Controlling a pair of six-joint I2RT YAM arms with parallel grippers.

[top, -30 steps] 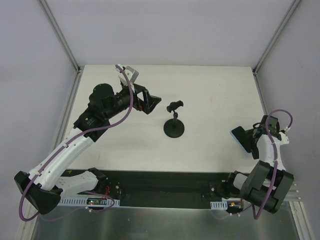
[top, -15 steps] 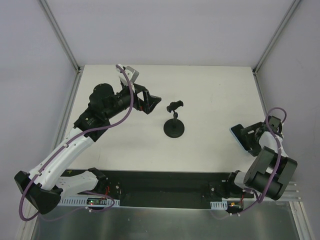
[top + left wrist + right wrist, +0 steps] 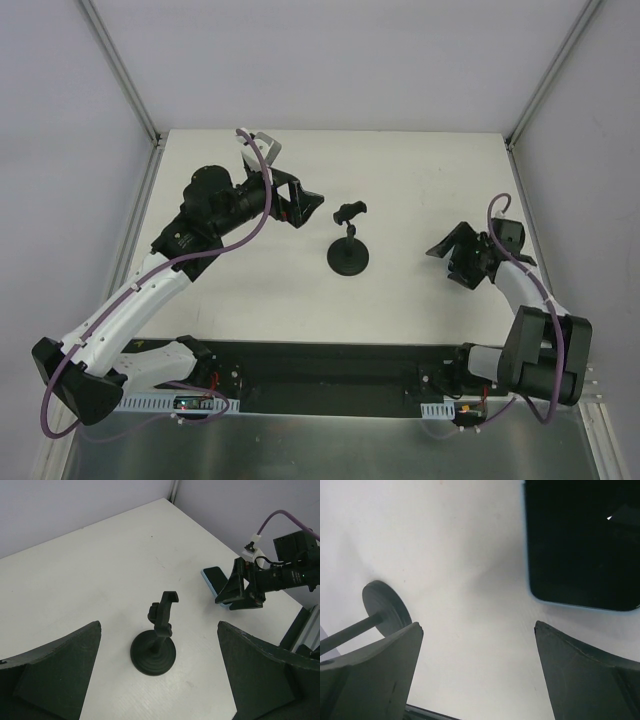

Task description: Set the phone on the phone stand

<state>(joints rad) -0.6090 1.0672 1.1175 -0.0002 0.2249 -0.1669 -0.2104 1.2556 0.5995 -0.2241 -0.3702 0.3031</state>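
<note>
Currently phone [image 3: 214,575] lies flat on white table [image 3: 420,170], screen up, on the robot's right side, well apart from phone stand [image 3: 348,250] and not yet on it. From top cam the phone is hidden under R gripper [image 3: 450,262]. L wrist cam shows its blue-rimmed end poking out from behind that gripper [image 3: 239,600]. On R wrist cam, phone [image 3: 580,545] shows as one black-glass corner w/ pale blue edge at upper right, ahead of the right-hand finger and not between the two. R gripper [image 3: 477,675] is spread wide, holding nothing; can't tell whether any finger touches the phone.

Phone stand [image 3: 159,630] is upright mid-table, disc base down, stem up, clamp head on top.

L gripper [image 3: 308,208] hovers near the stand on its left, above the table. Its fingers [image 3: 50,680] are wide apart w/ nothing gripped, and the stand shows between them, further out.
</note>
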